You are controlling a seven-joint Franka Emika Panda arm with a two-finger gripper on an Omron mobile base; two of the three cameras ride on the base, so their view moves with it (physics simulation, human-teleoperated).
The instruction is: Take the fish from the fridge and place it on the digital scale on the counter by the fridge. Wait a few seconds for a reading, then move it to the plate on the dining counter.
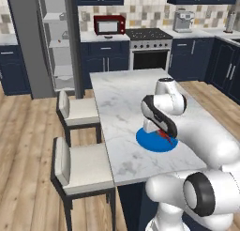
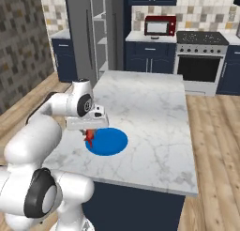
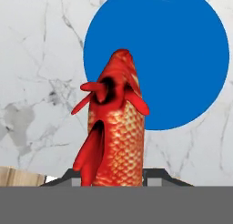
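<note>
Clenched on the fish (image 3: 116,127), the gripper (image 2: 89,134) hangs over the plate's (image 2: 110,142) rim nearest the robot. Released now, the fish could tip off the rim onto marble. Open counter lies beyond the plate.

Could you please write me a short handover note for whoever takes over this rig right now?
Gripper: shut on the fish, held over the near edge of the plate.
Plate: on the dining counter, nothing lying on it.
Fridge: door open, across the room.
Done: fish is out of the fridge and carried to the dining counter. The weighing step cannot be judged from here.
Left: lower the fish onto the plate, open the gripper, pull the arm back.
</note>
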